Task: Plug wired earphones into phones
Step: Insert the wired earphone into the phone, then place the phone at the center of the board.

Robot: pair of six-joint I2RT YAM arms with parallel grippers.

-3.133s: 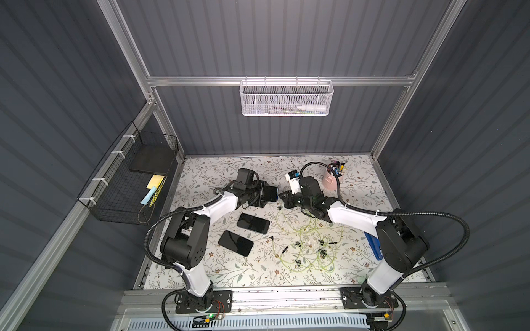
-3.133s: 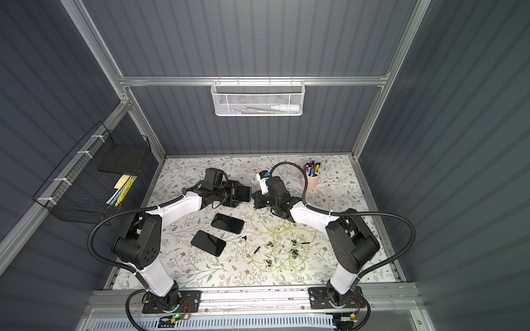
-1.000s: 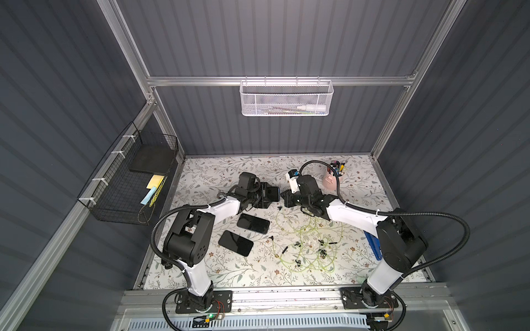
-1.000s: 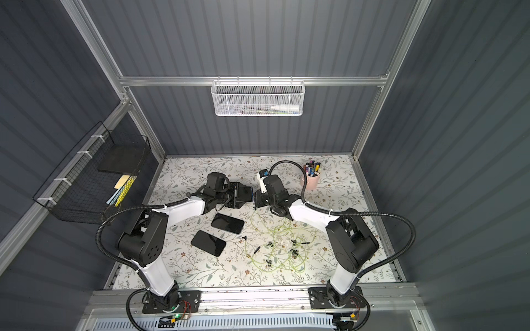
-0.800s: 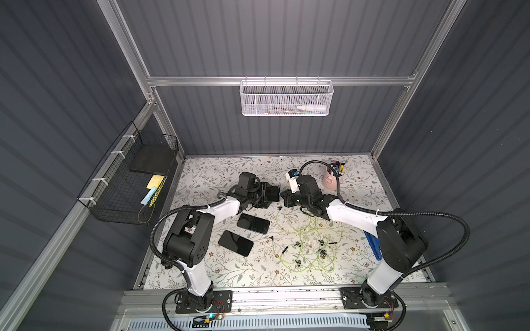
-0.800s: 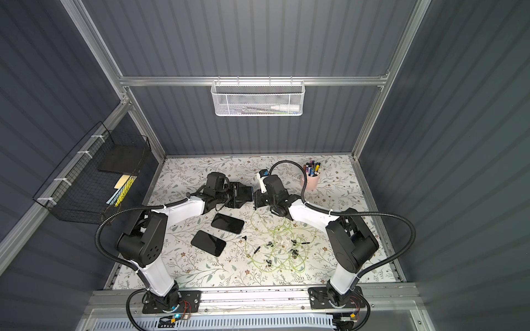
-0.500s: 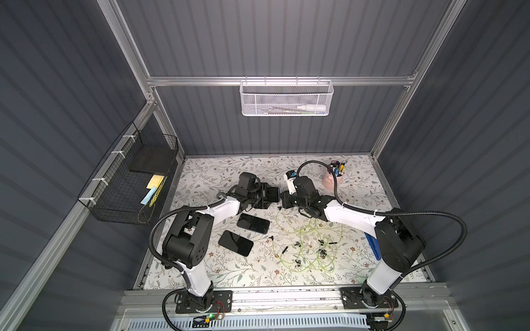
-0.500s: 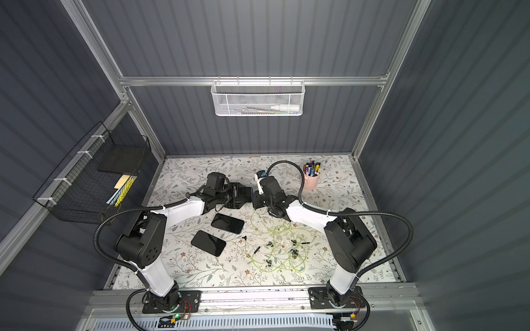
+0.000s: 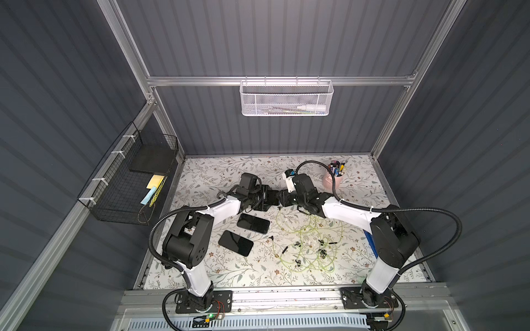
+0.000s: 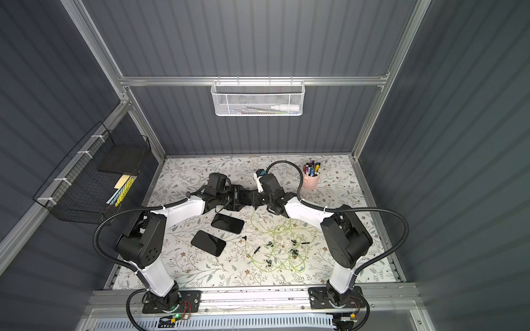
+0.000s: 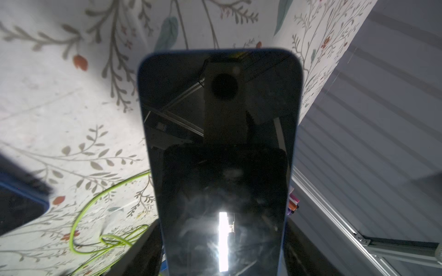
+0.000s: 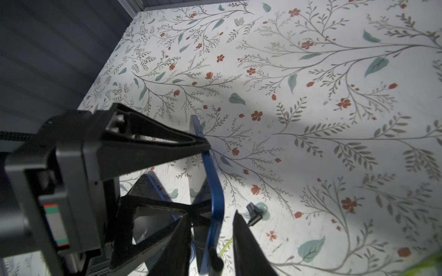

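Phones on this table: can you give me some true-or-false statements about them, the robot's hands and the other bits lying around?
Two phones lie flat on the table. True.
The left hand grips a third phone. True.
The right hand is clamped shut. False: its fingers stand apart, either side of that phone's end.
The earphones hang on the wall. False: they lie tangled on the table.
The pink cup is empty. False: it holds pens.
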